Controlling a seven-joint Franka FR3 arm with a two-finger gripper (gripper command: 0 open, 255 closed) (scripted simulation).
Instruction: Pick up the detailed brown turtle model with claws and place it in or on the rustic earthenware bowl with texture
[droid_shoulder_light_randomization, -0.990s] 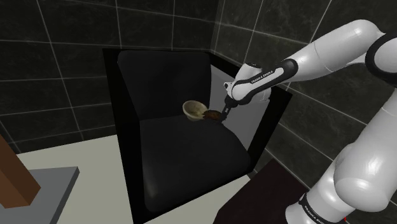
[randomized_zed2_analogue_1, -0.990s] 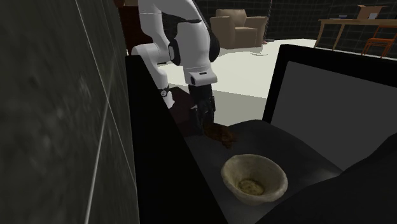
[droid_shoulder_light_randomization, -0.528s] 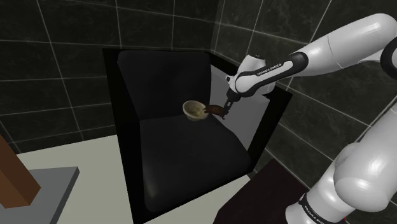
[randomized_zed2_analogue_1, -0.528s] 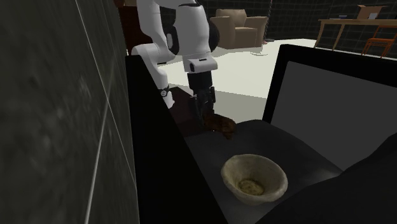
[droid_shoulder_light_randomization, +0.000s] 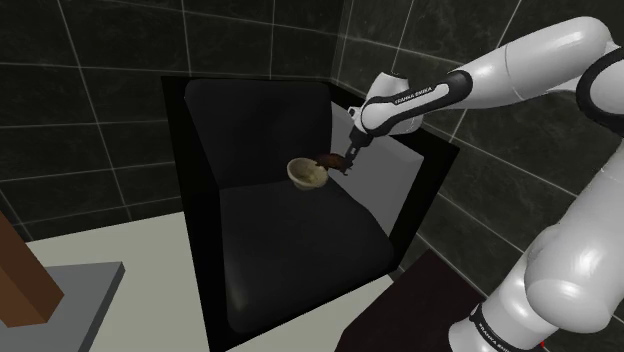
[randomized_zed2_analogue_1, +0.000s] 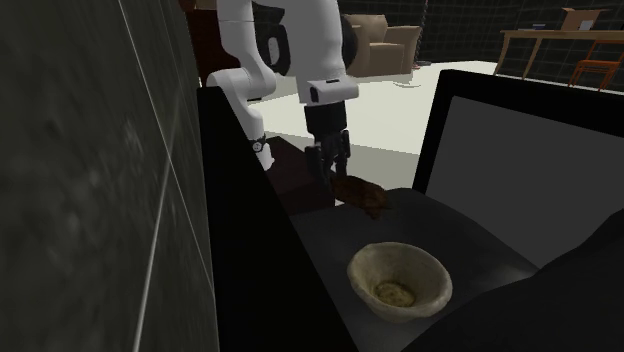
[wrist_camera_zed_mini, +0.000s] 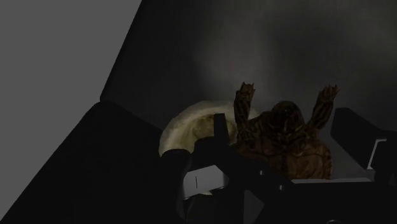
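Shoulder view first, and the black chair (droid_shoulder_light_randomization: 290, 240) takes up the middle, its seat serving as the work surface. Over it comes the white arm (droid_shoulder_light_randomization: 520, 70), rising from the lower right, forearm running nearly level toward the shoulder view's left, wrist bent so the hand points down at the seat.

Next down in size, the bowl (droid_shoulder_light_randomization: 305, 173): pale, rough-walled, upright on the seat near the chair's back. The second exterior view has it nearer the camera than the hand, bowl (randomized_zed2_analogue_1: 398, 281) wide open on top.

And the turtle (droid_shoulder_light_randomization: 331, 161) is up in the air! It hangs just beside the bowl's rim on the shoulder view's right, clear of the seat. In the wrist view the turtle (wrist_camera_zed_mini: 280, 137) sits between the black fingers, front legs and claws stretched ahead, with the bowl (wrist_camera_zed_mini: 184, 130) just beyond.

The gripper (droid_shoulder_light_randomization: 348, 152) is clamped across the shell. Good place for it, I'd say: the model looks rigid and light, the bumpy shell offers bite, while those thin clawed legs could snag the rim.
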